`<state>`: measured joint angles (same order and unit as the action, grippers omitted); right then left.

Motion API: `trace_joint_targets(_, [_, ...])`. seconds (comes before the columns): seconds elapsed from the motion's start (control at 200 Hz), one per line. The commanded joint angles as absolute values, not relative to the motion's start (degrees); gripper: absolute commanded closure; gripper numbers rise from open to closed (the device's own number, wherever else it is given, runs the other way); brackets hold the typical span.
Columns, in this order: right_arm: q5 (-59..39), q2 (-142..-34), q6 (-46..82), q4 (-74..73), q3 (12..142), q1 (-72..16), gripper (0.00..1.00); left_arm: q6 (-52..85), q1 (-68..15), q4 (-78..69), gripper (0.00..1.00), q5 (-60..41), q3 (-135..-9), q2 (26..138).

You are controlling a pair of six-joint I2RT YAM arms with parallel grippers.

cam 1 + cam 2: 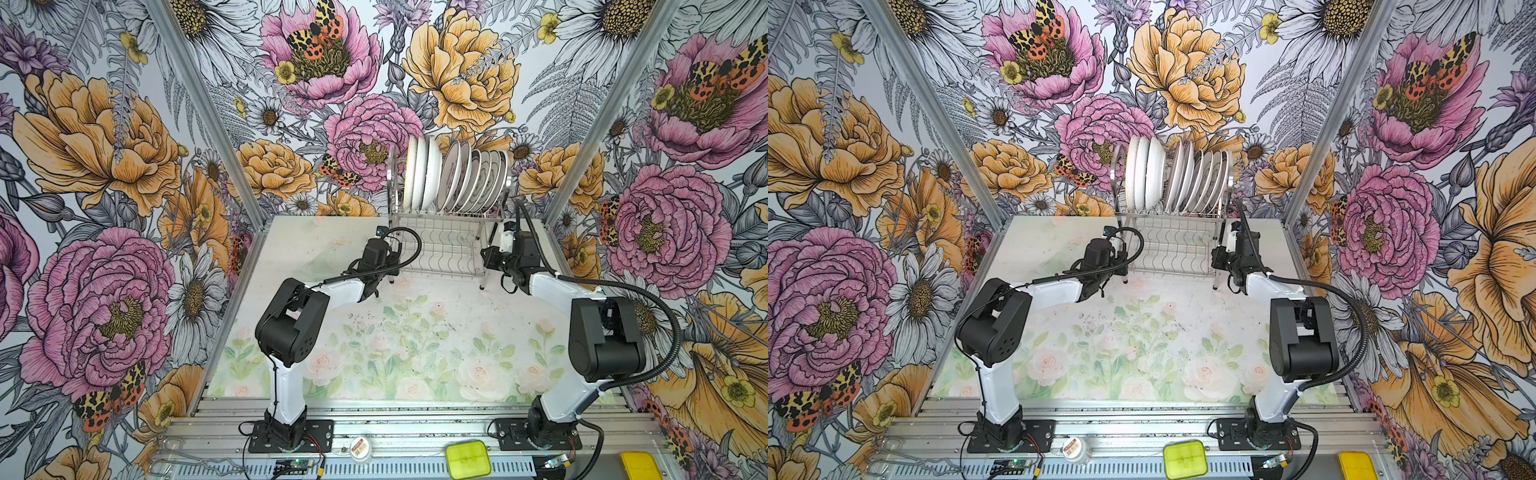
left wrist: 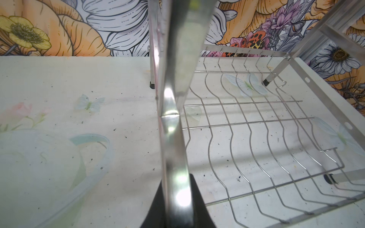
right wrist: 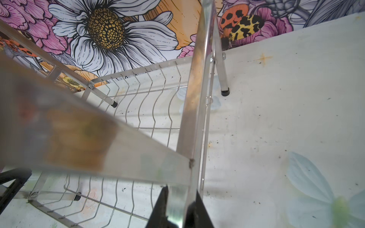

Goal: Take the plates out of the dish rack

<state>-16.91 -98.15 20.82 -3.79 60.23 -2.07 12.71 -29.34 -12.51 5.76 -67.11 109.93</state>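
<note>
left hand (image 2: 175,189) and right hand (image 3: 181,197) each tight around a leg of the dish rack (image 1: 440,214), plates (image 1: 428,174) upright above

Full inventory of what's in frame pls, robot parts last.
plates: about ten, white, standing on edge in the rack's upper tier
dish rack: one, shiny steel, back of the table; nothing on its lower shelf
table: one, pale floral mat
lidded box: one, lime green, front rail
flat case: one, yellow, front corner, partly cut off
small tub: one, whitish, front rail
left gripper: black, shut on a dish rack upright
right gripper: black, shut on another upright
</note>
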Motion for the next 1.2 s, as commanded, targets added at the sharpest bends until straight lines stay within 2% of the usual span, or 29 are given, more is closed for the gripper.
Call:
trace_joint_targets(0.0, [-21.2,-101.9,26.8,-3.6,61.4,-5.0,0.86,18.5,-29.4,-10.4,1.0,4.0,-62.9,105.3])
trace_joint_targets(0.385, [-20.7,-109.5,33.5,-10.8,66.5,-10.9,0.86,19.2,-30.0,-10.1,1.0,7.6,-49.6,90.7])
trace_joint_targets(1.191, [-22.1,-119.1,38.8,-16.3,76.3,-14.6,0.84,25.6,-39.8,-9.4,1.0,17.4,-35.6,78.2])
